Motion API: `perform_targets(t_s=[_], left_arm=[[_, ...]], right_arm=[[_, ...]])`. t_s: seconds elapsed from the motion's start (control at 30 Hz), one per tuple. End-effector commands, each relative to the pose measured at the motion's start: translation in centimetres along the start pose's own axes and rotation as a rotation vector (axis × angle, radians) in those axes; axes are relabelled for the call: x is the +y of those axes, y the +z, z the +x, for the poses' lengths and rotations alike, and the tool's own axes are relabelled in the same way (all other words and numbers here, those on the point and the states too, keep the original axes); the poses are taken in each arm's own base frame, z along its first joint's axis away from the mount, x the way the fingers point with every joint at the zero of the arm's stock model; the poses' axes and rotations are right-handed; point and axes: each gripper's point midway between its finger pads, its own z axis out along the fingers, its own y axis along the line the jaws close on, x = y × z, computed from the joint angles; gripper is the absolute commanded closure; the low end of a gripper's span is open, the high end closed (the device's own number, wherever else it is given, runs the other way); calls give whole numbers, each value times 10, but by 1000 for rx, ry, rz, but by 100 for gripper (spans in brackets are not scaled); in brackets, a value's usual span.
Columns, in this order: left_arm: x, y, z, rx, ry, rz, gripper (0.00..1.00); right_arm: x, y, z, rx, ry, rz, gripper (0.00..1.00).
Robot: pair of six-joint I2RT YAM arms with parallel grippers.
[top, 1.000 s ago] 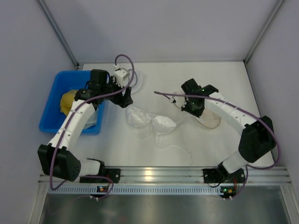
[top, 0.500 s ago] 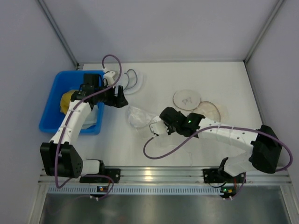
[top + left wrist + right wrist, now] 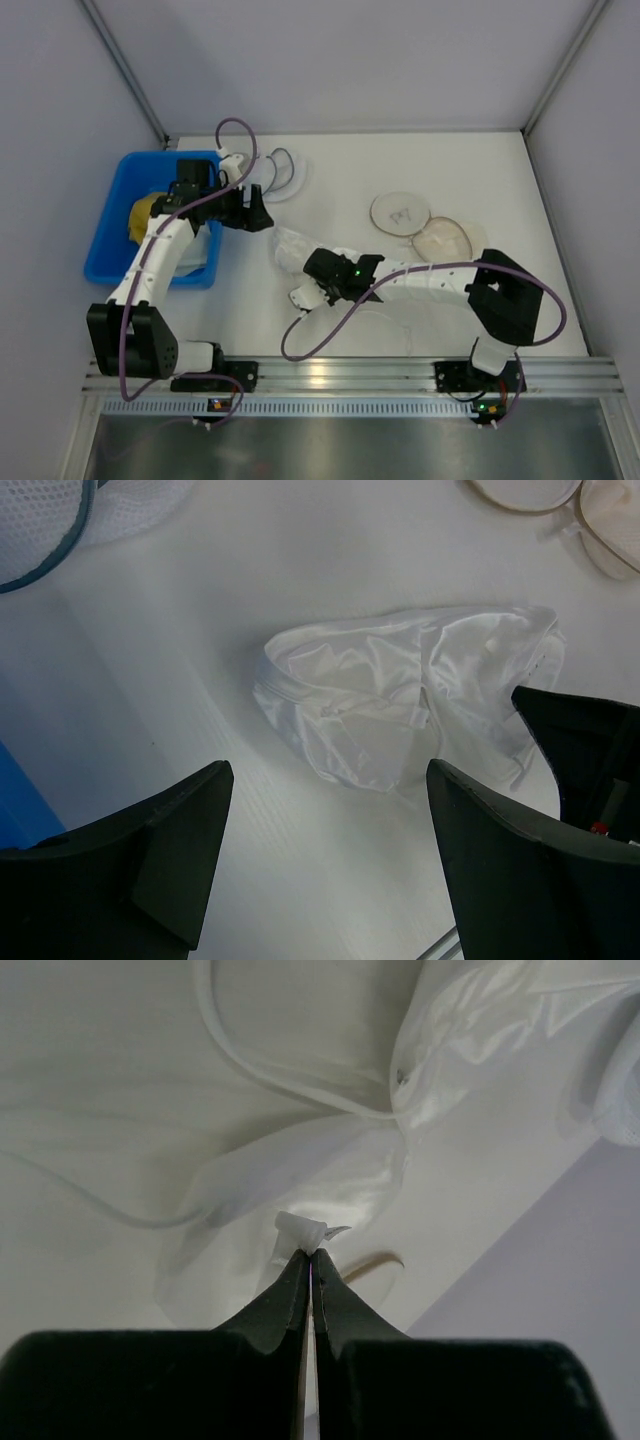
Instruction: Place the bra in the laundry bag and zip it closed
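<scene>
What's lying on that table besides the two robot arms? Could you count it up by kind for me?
Mesh bags: 2, tan-rimmed bag and black-rimmed bag
Bra: 1
Blue bin: 1
Yellow cloth, in the bin: 1
White cloth, in the bin: 1
Total: 6
</scene>
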Motion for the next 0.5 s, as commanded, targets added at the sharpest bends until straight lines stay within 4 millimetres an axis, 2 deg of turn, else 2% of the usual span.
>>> perform_targets(t_s=[0.0, 0.23, 0.3, 0.33, 0.47], left_arm=[[-6, -11, -15, -70, 38, 17, 16], [-7, -18, -27, -102, 70, 12, 15], [-8, -18, -30, -107, 72, 13, 15], [-9, -20, -32, -115, 76, 13, 14], [-14, -30, -37, -145, 105, 6, 13]], right_arm=[[-15, -1, -29, -80, 27, 38, 100], [-3, -15, -52, -129, 37, 27, 98], [-2, -17, -58, -142, 37, 31, 86], [0, -17, -60, -141, 40, 31, 68], [-9, -22, -54, -110, 61, 67, 47]])
